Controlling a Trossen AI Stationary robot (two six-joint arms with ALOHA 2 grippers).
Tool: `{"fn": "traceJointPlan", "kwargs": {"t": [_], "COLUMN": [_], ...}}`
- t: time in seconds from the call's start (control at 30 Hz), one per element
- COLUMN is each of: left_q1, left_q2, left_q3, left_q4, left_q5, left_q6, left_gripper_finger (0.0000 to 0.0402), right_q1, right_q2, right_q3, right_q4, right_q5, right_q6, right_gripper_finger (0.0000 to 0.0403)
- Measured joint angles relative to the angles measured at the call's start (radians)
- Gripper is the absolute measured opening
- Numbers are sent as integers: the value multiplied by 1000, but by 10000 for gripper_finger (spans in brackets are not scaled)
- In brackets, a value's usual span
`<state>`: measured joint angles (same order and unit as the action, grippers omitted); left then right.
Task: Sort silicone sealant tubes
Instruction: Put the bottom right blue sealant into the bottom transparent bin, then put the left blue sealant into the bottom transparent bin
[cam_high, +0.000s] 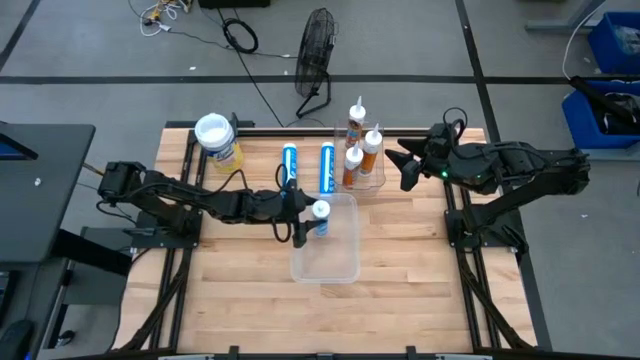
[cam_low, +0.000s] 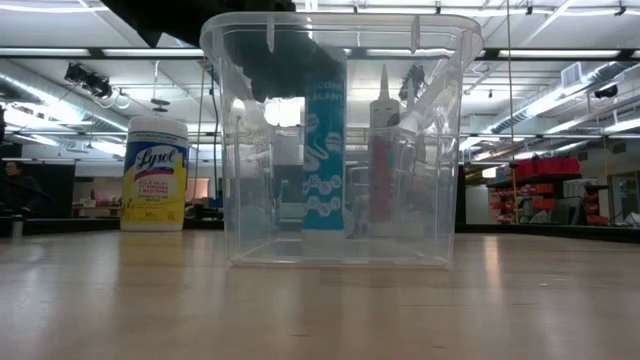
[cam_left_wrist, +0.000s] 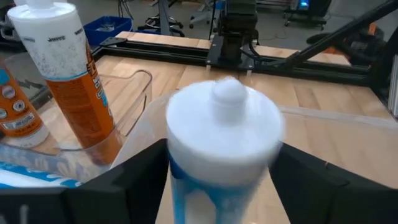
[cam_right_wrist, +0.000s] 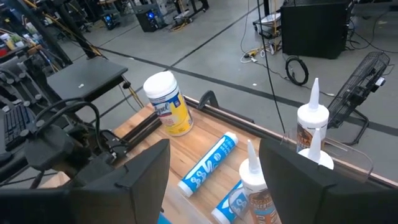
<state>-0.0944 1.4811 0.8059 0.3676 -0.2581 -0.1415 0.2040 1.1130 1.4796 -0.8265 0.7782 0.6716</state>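
The left hand (cam_high: 302, 226) is over the near clear bin (cam_high: 327, 268), at its left wall, and its two fingers (cam_left_wrist: 130, 186) stand on either side of an upright blue sealant tube (cam_high: 320, 212) with a white cap. In the left wrist view the tube fills the gap between the fingers, but I cannot tell if they press it or have let it go. In the low view this blue tube (cam_low: 323, 150) stands upright inside the bin (cam_low: 340, 140), and its foot is near the bin's floor. Two more blue sealant tubes (cam_high: 290, 166) lie flat on the tabletop (cam_high: 240, 300), side by side, just behind the bin. To their right a second, smaller clear bin (cam_high: 378, 178) holds three orange sealant tubes (cam_high: 371, 150), all upright with their white nozzles up. The right hand (cam_high: 403, 165) hovers just beside this smaller bin, on its right side; its fingers (cam_right_wrist: 130, 180) are spread apart and nothing is between them. A yellow Lysol wipes canister (cam_high: 218, 140) with a white lid stands near the back left corner of the tabletop, well apart from the bins. On the floor behind the tabletop stands a black fan (cam_high: 316, 50).
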Motion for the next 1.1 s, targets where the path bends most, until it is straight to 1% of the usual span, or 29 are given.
{"fn": "traceJointPlan", "kwargs": {"t": [0.1, 0.33, 0.53, 0.6, 0.73, 0.8, 0.93, 1.1], "left_q1": [0, -1, -1, -7, -8, 11, 73, 165], "left_q2": [0, -11, -92, -141, -249, -296, -380, -432], "left_q3": [0, 0, 0, -1, -1, -1, -1, 0], "left_q4": [1, 0, -8, -30, -53, -60, -72, -99], "left_q5": [-1, 0, 0, 0, -2, -6, -13, 1], "left_q6": [-34, -57, -63, -96, -225, -300, -480, -733], "left_gripper_finger": [274, 271, 272, 272, 273, 273, 273, 273], "right_q1": [-2, -2, -2, -2, -2, -2, -2, -2], "right_q2": [0, 0, 0, 0, 0, 0, 0, 0], "right_q3": [0, 0, 0, 0, 0, 0, 0, 0], "right_q4": [0, -4, -5, -5, -5, -5, -5, -12], "right_q5": [0, 0, 0, 0, 0, 0, 0, 0], "right_q6": [0, -1, -1, -1, -1, -3, -26, -60], "right_gripper_finger": [249, 249, 249, 249, 249, 249, 249, 249]}}
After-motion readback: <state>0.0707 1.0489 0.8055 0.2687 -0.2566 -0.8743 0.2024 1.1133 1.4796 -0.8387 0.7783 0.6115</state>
